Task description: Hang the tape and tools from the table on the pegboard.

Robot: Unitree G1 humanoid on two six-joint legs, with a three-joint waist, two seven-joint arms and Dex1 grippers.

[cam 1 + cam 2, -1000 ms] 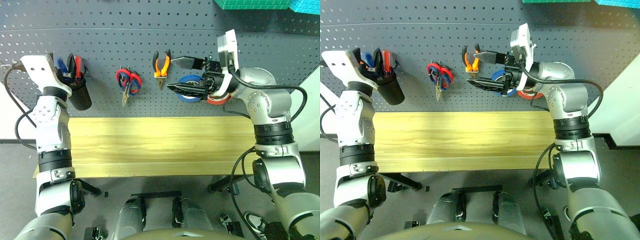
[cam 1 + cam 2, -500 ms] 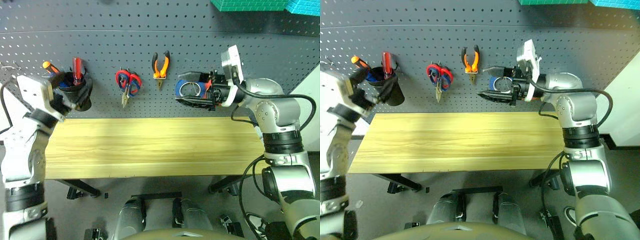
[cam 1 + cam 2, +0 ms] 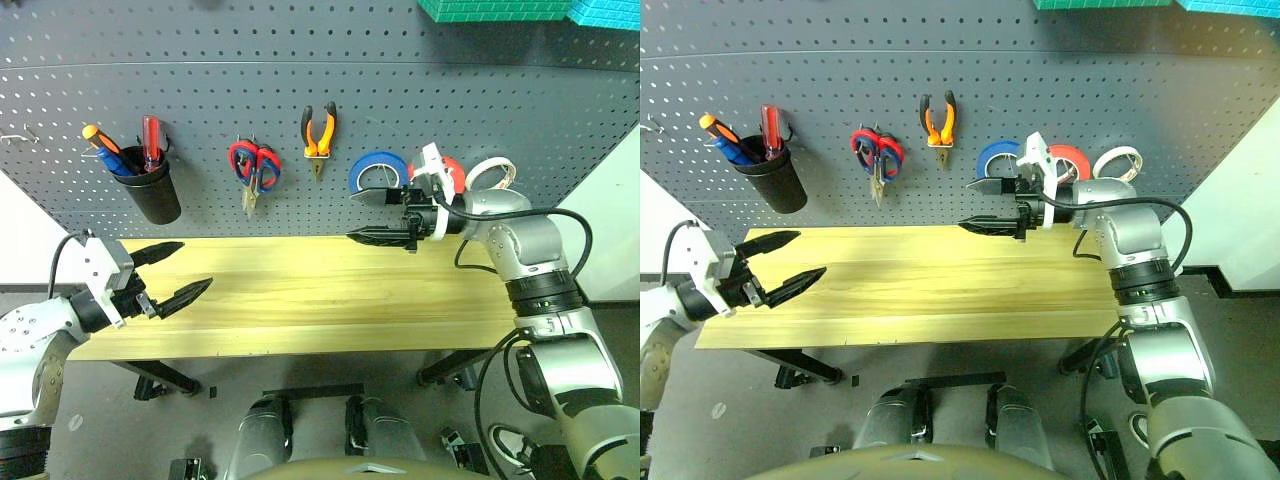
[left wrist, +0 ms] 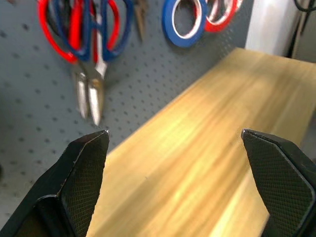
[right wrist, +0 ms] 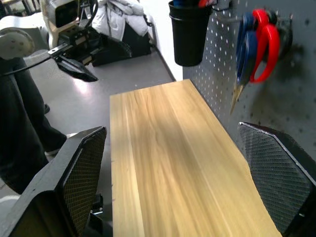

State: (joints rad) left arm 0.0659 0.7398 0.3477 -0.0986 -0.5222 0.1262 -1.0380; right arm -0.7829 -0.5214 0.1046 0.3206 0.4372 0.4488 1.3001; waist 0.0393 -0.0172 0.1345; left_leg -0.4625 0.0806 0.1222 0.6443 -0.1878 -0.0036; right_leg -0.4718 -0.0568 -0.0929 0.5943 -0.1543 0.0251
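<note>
The blue tape roll hangs flat against the dark grey pegboard, to the right of centre, above the back edge of the table. Just in front of it and slightly lower is the right gripper, pointing sideways along the board toward the robot's left, with its two black fingers spread wide and nothing between them. The upper finger's tip crosses the lower edge of the roll as seen from the head; whether it touches the roll cannot be told.

To the left of the tape hang the orange-and-black pliers, nose down. Further left hangs a pair of scissors with red handles and a pair with dark blue handles, stacked on one hook, blades pointing down. At the far left a black cup on the board holds a blue-handled screwdriver beside an orange-handled one and a red-handled one. To the right of the blue tape hang a red tape roll and a cream-white roll.

The left gripper hovers over the back part of the table's left end, well apart from the tape, fingers spread wide and empty. The wood tabletop is bare.
</note>
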